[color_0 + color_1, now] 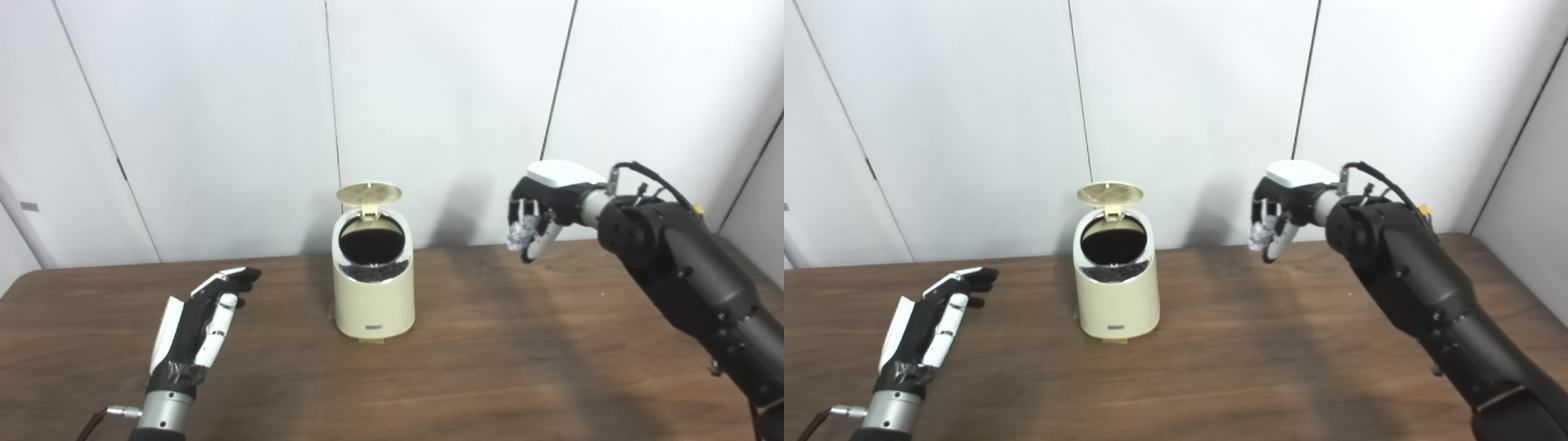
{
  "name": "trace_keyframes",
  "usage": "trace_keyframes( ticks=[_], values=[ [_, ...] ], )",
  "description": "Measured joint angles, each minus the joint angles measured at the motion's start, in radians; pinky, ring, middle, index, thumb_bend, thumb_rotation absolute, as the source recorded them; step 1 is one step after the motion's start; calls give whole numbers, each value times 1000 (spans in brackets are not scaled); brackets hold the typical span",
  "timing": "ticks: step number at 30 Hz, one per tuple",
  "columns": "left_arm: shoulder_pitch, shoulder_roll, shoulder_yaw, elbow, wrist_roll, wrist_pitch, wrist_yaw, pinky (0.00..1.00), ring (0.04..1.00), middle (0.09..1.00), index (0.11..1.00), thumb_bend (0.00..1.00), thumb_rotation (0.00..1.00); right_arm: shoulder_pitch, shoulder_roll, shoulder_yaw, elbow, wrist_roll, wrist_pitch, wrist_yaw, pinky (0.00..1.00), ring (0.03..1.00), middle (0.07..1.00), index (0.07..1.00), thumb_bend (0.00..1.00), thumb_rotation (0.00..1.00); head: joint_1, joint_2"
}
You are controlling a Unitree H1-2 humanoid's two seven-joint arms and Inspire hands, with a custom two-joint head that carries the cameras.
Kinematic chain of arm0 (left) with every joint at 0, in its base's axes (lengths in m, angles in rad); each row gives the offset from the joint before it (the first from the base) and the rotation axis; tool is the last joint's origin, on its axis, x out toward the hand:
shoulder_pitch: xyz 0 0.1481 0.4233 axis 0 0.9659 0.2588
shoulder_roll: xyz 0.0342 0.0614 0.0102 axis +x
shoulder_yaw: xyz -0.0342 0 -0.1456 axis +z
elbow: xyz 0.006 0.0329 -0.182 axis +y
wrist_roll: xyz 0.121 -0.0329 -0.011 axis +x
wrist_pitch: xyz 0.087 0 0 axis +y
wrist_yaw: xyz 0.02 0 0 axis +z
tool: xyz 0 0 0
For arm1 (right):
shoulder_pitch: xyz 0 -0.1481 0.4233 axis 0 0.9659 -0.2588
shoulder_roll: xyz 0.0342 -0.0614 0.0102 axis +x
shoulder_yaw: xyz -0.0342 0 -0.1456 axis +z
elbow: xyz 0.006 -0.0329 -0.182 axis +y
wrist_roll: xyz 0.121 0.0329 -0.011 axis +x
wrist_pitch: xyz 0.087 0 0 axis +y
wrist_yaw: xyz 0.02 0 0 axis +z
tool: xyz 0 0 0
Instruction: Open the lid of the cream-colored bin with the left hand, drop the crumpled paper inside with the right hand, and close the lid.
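The right hand [536,220] hung raised in the air well to the right of the cream-colored bin [373,272], its fingers curled around the crumpled paper [520,236], a small whitish-grey wad. The bin stood upright on the wooden table [490,367], its round lid [369,193] tipped up at the back, the dark interior showing. Left of the bin, apart from it, the left hand [205,324] was empty, fingers extended.

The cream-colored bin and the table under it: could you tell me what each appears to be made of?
The bin looks like smooth moulded plastic with a slight sheen, plus a shiny, possibly metal ring at its mouth; its raised lid looks like the same plastic. The table shows dark wood grain; solid wood or laminate, I cannot tell.
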Motion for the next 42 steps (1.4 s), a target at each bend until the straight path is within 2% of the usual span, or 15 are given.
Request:
trace_keyframes(
  ticks=[6, 8, 9, 13, 14, 16, 17, 18, 19, 21, 23, 24, 31, 37, 42],
  values=[
    [-2, -1, -1, 20, 15, -8, 9, 664, 736, 747, 743, 307, 1000, -35, 24, 0, -38, 0, -5, 45, 180, 251, 464, 482, 531, 0, 5, -3],
    [-2, -3, -1, 25, 18, -8, 16, 659, 733, 746, 741, 308, 1000, -42, 36, -2, -58, 10, -2, 61, 289, 321, 422, 487, 529, 0, 6, -3],
    [-3, -5, -3, 25, 20, -8, 18, 660, 735, 747, 741, 307, 1000, -46, 43, -2, -64, 15, -3, 69, 384, 388, 457, 480, 530, 0, 8, -3],
    [-3, -11, -3, 26, 20, -8, 20, 673, 749, 754, 747, 284, 997, -66, 76, 0, -87, 24, -4, 91, 293, 380, 468, 476, 532, 0, 12, -6],
    [-3, -14, -3, 26, 20, -8, 20, 671, 748, 754, 747, 278, 999, -72, 85, 2, -91, 24, -5, 92, 342, 435, 494, 474, 530, 0, 15, -8],
    [-3, -17, -4, 26, 21, -8, 20, 673, 751, 757, 751, 277, 999, -89, 102, 10, -95, 19, -9, 94, 722, 606, 533, 460, 523, 0, 17, -8],
    [-3, -18, -3, 26, 21, -8, 20, 672, 751, 757, 752, 277, 998, -99, 108, 19, -97, 11, -9, 98, 719, 600, 533, 460, 524, 0, 20, -9],
    [-3, -18, -3, 26, 22, -8, 20, 669, 747, 754, 750, 274, 997, -107, 113, 25, -98, 5, -8, 105, 564, 530, 517, 466, 527, 0, 21, -11],
    [-3, -18, -3, 26, 25, -8, 21, 667, 745, 753, 749, 271, 997, -117, 118, 29, -98, 1, -6, 117, 598, 531, 515, 468, 527, 0, 23, -11],
    [-3, -18, -3, 27, 28, -8, 23, 666, 744, 752, 747, 272, 993, -126, 133, 30, -105, -10, -2, 132, 494, 495, 502, 472, 529, 0, 29, -12],
    [-3, -20, -3, 28, 29, -8, 25, 666, 743, 751, 746, 281, 993, -128, 145, 33, -118, -18, 1, 137, 198, 253, 476, 477, 531, 0, 37, -12],
    [-3, -22, -3, 28, 31, -7, 27, 665, 743, 750, 745, 283, 997, -129, 151, 34, -120, -20, 1, 142, 157, 217, 473, 478, 532, 0, 37, -12],
    [-3, -31, -7, 31, 42, -3, 34, 653, 743, 751, 747, 272, 978, -135, 187, 34, -141, -23, 12, 161, 111, 184, 469, 479, 532, 0, 46, -12],
    [-3, -36, -7, 31, 35, -1, 34, 647, 745, 753, 747, 270, 942, -144, 194, 38, -140, -15, -5, 172, 163, 251, 402, 493, 526, 0, 55, -11],
    [-4, -45, -7, 31, 33, -1, 34, 647, 743, 750, 745, 271, 938, -145, 241, 37, -130, -7, -2, 172, 182, 269, 400, 490, 527, 0, 63, -9]
  ],
)
